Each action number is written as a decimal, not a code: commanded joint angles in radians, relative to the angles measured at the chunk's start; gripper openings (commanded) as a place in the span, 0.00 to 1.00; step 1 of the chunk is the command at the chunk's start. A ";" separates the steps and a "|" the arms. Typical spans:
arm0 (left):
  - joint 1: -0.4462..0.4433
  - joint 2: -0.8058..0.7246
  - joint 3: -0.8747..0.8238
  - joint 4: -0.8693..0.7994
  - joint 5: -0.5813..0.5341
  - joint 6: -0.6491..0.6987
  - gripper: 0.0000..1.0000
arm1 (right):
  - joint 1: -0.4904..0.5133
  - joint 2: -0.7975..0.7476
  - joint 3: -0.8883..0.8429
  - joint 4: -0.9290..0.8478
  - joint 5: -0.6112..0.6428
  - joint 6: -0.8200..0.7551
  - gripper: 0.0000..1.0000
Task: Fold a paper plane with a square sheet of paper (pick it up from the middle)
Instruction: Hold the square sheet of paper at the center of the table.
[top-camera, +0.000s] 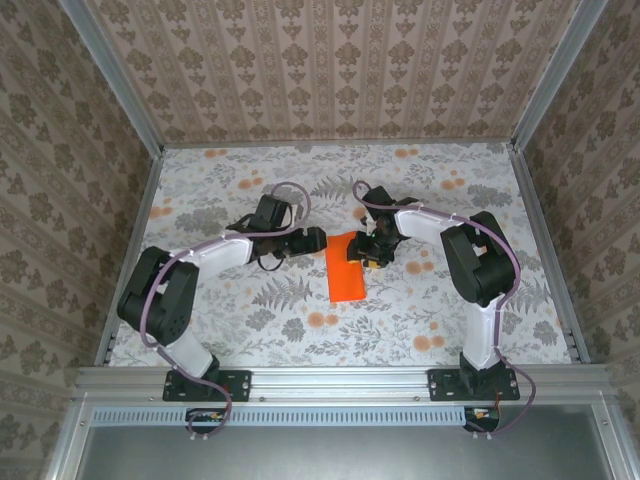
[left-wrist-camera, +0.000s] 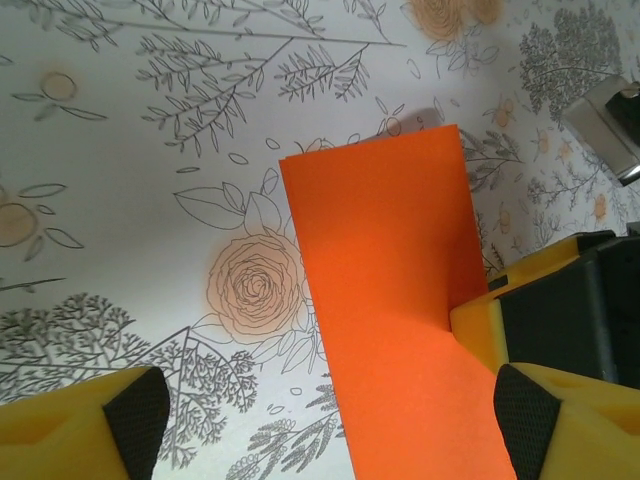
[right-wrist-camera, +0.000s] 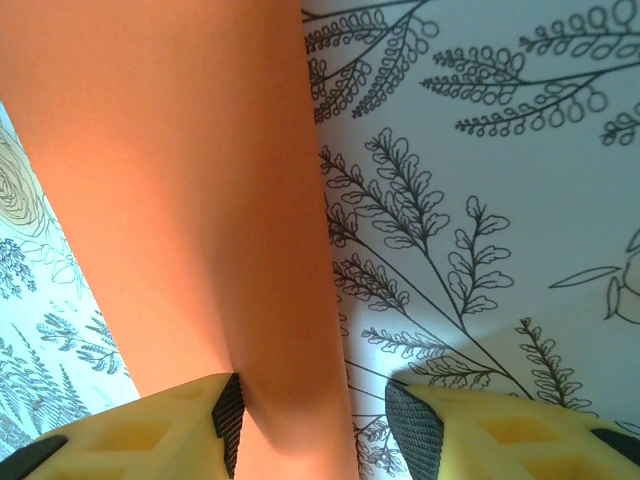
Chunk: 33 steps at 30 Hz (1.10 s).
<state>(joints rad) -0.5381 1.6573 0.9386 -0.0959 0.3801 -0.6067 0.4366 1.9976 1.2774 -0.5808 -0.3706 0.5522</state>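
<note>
Paper (top-camera: 347, 268) lies at the centre of the table (top-camera: 230, 300), long axis twelve to six. The right claw (top-camera: 372, 252) — jaws apart — straddles its three-o'clock edge; the left claw (top-camera: 316, 240), also open, sits at ten o'clock.

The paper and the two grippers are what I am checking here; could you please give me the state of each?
square sheet of paper: folded into a narrow rectangle, lying on the table.
left gripper: open, raised beside the paper's upper left edge.
right gripper: open, straddling the paper's long edge.
</note>
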 joint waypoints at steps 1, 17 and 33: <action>-0.008 0.035 0.033 0.025 0.047 -0.029 0.78 | 0.027 0.184 -0.074 0.067 0.150 -0.036 0.52; -0.034 0.121 0.082 0.025 0.094 -0.072 0.52 | 0.031 0.208 -0.052 0.054 0.152 -0.064 0.53; -0.081 0.221 0.119 0.060 0.157 -0.101 0.23 | 0.031 0.224 -0.050 0.057 0.156 -0.031 0.54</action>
<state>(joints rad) -0.6086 1.8565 1.0248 -0.0502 0.5049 -0.6994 0.4393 2.0182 1.3094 -0.6197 -0.3695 0.5289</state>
